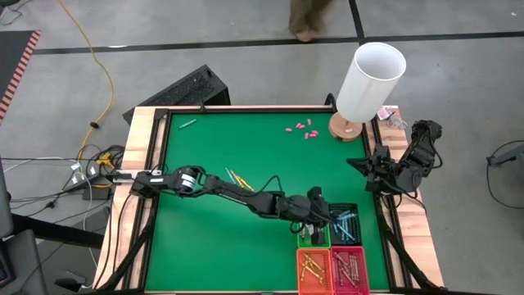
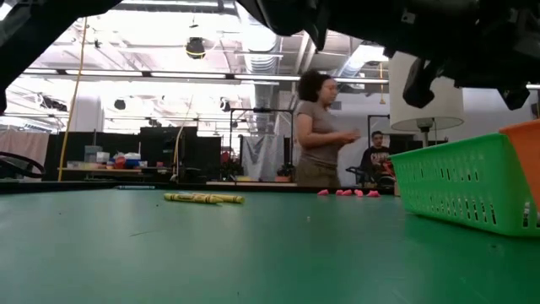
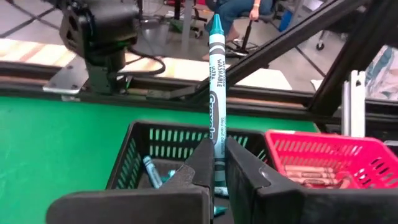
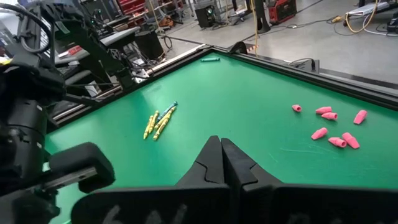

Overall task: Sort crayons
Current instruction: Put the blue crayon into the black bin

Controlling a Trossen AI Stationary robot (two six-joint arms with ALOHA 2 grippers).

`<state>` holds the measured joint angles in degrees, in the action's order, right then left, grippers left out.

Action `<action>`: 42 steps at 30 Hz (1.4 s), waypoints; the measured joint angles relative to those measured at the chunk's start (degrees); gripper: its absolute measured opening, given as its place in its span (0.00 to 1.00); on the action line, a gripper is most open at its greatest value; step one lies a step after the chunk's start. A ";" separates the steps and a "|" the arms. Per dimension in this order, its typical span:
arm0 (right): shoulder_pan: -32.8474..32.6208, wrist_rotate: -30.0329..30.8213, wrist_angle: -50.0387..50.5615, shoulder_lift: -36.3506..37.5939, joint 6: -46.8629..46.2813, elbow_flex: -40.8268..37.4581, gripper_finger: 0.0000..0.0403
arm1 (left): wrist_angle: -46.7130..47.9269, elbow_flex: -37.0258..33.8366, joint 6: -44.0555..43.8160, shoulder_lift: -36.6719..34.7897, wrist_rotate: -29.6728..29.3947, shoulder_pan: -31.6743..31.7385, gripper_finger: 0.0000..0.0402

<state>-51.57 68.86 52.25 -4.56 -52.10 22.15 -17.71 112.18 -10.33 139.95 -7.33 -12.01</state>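
Your left gripper (image 3: 216,177) hangs over the black basket (image 3: 127,163), jaws pinching a teal crayon (image 3: 216,93) that stands upright between them. The risk, as I judge it, is in the drop: the grip sits low on the stick, so most of its length stands free above the fingers, and when the jaws part it could topple sideways over the black basket's rim, onto the green mat (image 1: 213,238) or into the red basket (image 3: 323,158) just beside the black basket. Check that the gripper sits well inside the black basket's walls before you release.

The teal crayon is a thin stick with a pale paper wrapper, printed lettering and a pointed tip. Blue crayons (image 3: 151,170) of the same kind already lie inside the black basket. A small cluster of yellow crayons (image 1: 238,178) waits on the mat, well apart from the black basket, and one lone blue-green crayon (image 1: 187,124) lies farther off still, near the far edge.

Your right gripper (image 4: 221,163) rests clear of the black basket with its jaws pressed together, holding nothing
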 joint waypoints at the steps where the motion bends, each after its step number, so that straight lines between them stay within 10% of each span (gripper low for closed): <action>1: -0.02 0.00 -0.02 0.00 0.00 0.02 0.00 | 0.05 -0.02 -0.15 0.05 -0.20 0.06 0.02; 42: 0.00 0.24 -0.04 -3.03 0.02 0.00 0.00 | -7.03 1.55 -4.90 5.49 -2.53 0.46 0.07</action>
<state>-51.57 69.10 52.21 -7.59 -52.07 22.15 -24.74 113.73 -15.22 145.45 -9.86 -11.55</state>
